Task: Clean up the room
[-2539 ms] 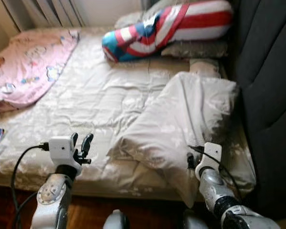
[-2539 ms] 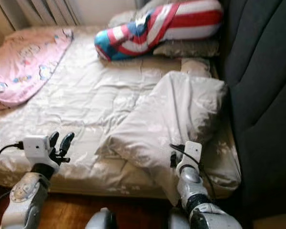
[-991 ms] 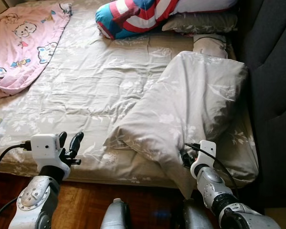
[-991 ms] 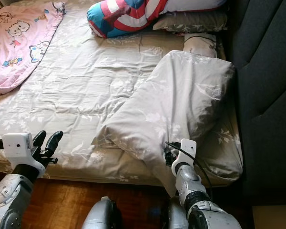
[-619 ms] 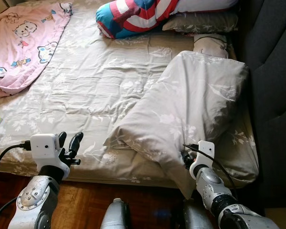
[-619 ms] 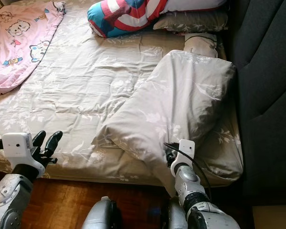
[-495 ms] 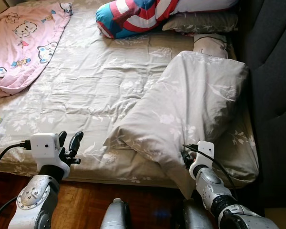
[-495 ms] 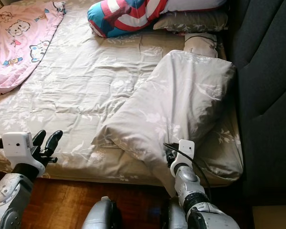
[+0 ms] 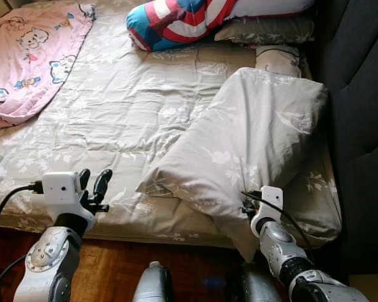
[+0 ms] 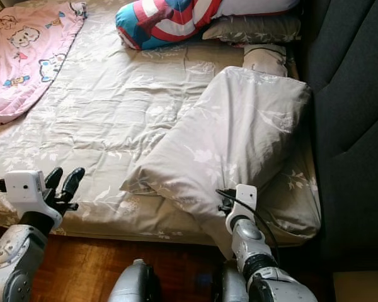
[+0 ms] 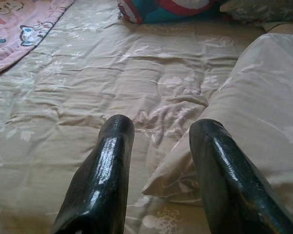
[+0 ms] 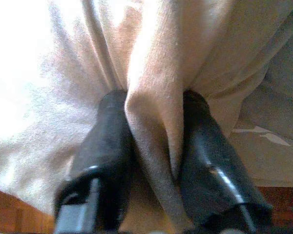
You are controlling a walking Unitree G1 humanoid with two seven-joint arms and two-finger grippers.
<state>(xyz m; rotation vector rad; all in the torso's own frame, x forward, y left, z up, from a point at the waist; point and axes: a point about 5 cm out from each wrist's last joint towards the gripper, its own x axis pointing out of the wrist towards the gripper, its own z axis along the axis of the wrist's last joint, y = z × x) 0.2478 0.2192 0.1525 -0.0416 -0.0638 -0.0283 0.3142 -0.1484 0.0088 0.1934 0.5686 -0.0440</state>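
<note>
**Pillowcase pinched on the right, left side waiting**

Start at your left: the pink blanket [image 9: 31, 53] is bunched at the far left of the bed [image 9: 113, 113], well away from the action. Your left gripper [image 9: 94, 187] hovers at the bed's near edge, its fingers [image 11: 100, 180] spread wide with nothing between them, pointed toward the loose near corner of the pillowcase.

Moving across, the striped bolster [image 9: 195, 19] lies at the head of the bed. The pillow lies in its loose pillowcase on the bed's right half, beside the dark headboard [image 9: 359, 94], its lower fold hanging over the edge.

And at the right, your right gripper [image 12: 154, 146] is clamped on that hanging fold, cloth squeezed between both fingers.

Expect this pillow to be soft, light and floppy: it'll sag and drag rather than lift flat. Your best second hold looks like the thick near corner, where the layers bunch and won't slip.
</note>
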